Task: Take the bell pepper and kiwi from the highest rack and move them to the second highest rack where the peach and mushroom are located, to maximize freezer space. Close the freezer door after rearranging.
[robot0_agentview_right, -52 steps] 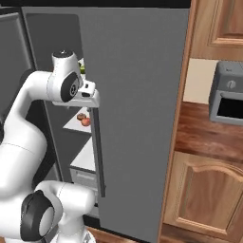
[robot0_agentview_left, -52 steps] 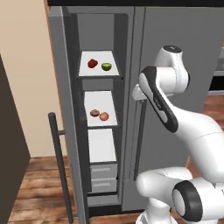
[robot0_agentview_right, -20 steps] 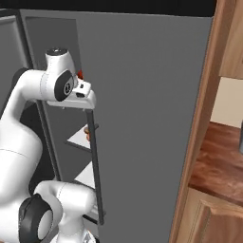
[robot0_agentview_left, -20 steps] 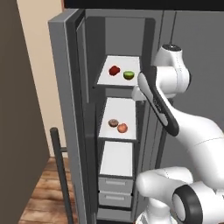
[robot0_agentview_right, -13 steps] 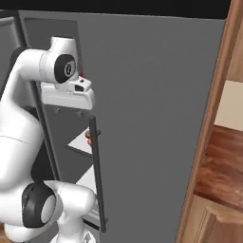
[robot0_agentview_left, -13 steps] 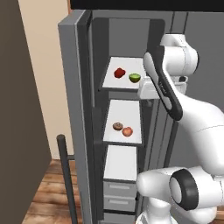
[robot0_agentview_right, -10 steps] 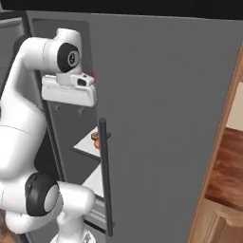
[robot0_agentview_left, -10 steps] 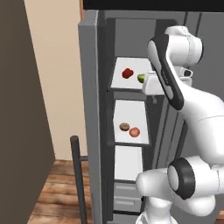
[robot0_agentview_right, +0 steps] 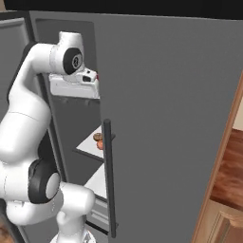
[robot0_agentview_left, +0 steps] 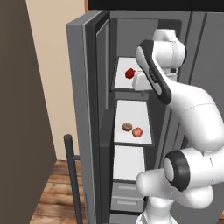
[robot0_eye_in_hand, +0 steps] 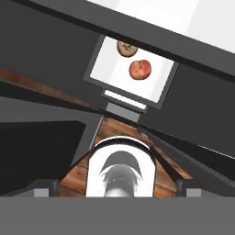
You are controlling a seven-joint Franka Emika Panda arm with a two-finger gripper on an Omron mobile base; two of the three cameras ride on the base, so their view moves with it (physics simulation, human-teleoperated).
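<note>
The freezer (robot0_agentview_left: 131, 109) stands open, its door (robot0_agentview_left: 81, 109) swung out to the left. On the highest rack (robot0_agentview_left: 120, 83) lies the dark red bell pepper (robot0_agentview_left: 129, 73). The kiwi is hidden behind my hand. My gripper (robot0_agentview_left: 141, 87) hangs in front of that rack, just right of the pepper, and points down; in the hand view its fingertips (robot0_eye_in_hand: 46, 186) stand wide apart with nothing between them. The mushroom (robot0_agentview_left: 127, 127) and the peach (robot0_agentview_left: 137, 131) sit side by side on the second rack (robot0_agentview_left: 131, 109). The hand view looks down on the mushroom (robot0_eye_in_hand: 127, 47) and peach (robot0_eye_in_hand: 140, 69).
The freezer door's dark bar handle (robot0_agentview_left: 72, 175) rises at the lower left. The wider grey fridge door (robot0_agentview_right: 166, 118) with its own bar handle (robot0_agentview_right: 109, 175) closes off the right. A brown wall panel (robot0_agentview_left: 22, 109) stands left. Grey drawers (robot0_agentview_left: 127, 194) lie below the shelves.
The base has driven, so both base views have shifted around the freezer. The arm has lifted the hand up to the top rack, where it now covers the kiwi.
</note>
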